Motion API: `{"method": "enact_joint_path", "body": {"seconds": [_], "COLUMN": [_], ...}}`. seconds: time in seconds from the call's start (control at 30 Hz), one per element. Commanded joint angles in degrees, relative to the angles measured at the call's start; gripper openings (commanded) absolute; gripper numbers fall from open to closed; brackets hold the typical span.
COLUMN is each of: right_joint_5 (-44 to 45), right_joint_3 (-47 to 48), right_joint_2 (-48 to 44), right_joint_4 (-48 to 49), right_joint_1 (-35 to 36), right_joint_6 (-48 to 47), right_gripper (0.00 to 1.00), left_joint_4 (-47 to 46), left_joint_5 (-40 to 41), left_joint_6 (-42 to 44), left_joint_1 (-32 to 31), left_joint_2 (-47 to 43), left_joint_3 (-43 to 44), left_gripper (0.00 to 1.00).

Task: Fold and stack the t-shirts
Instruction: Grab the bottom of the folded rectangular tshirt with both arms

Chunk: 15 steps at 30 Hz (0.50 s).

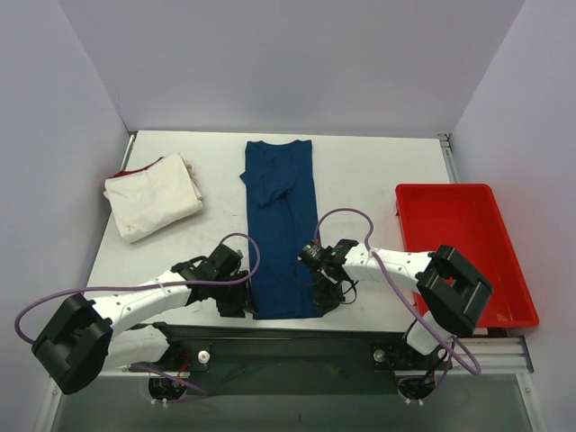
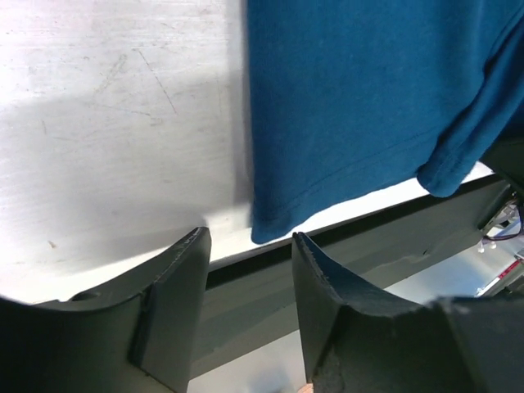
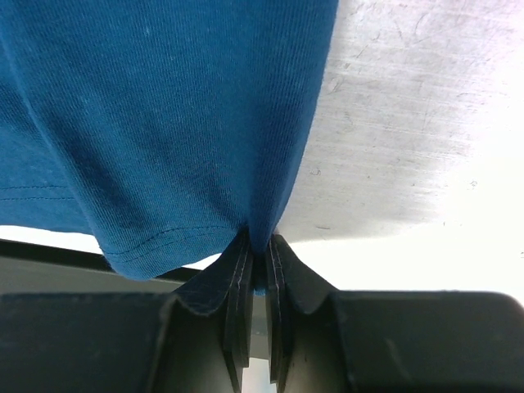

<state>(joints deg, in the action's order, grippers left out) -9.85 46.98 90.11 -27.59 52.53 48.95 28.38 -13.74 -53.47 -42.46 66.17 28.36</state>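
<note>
Pinching tight, the right gripper (image 3: 258,246) has its jaws pressed together on the near right corner of the blue t-shirt (image 1: 281,225). The cloth is drawn into the thin seam between them, and the stitched hem shows just to the left in the right wrist view. That corner is firmly held.

Over to the left gripper (image 2: 250,237), and it is a different picture. Its jaws stand moderately apart with a clear gap, and nothing is clamped in them. The near left corner of the shirt's hem sits right at the mouth of that gap, just ahead of the tips, and neither jaw is closed onto it. Further along the hem, towards the right of the left wrist view, a rounded fold of cloth bulges out.

From above, the blue t-shirt lies as a long narrow strip down the middle of the table (image 1: 378,171). It runs from the far side to the near edge, with a sleeve folded across its upper part. Both arms reach in at its near end, one on each corner, right beside the dark rail (image 1: 297,337).

The cream t-shirt (image 1: 151,196) sits folded at the far left, well apart, with a sliver of red showing at its far edge. A red tray (image 1: 459,243) rests at the right side of the table.
</note>
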Motion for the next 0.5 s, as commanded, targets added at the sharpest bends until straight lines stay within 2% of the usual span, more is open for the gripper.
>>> {"method": "enact_joint_path", "body": {"seconds": [0.0,0.4,0.47], "right_joint_5": [1.7,1.1,1.1], "right_joint_3": [-0.3,-0.5,-0.5], "right_joint_2": [0.3,-1.1,-1.1], "right_joint_4": [-5.5,-5.9,-5.9], "right_joint_1": [-0.2,-1.0,-1.1], "right_joint_6": [-1.7,-2.5,-2.7], "right_gripper": [0.10,0.18,0.18], "left_joint_4": [-3.7,-11.9,-11.9], "left_joint_5": [-0.6,-3.0,-2.9], "left_joint_6": [-1.7,-4.0,-3.9], "left_joint_1": [-0.3,-1.6,-1.7], "left_joint_2": [0.4,6.1,7.0], "left_joint_3": [-0.7,-1.9,-1.7], "left_gripper": [0.56,0.54,0.48]}}
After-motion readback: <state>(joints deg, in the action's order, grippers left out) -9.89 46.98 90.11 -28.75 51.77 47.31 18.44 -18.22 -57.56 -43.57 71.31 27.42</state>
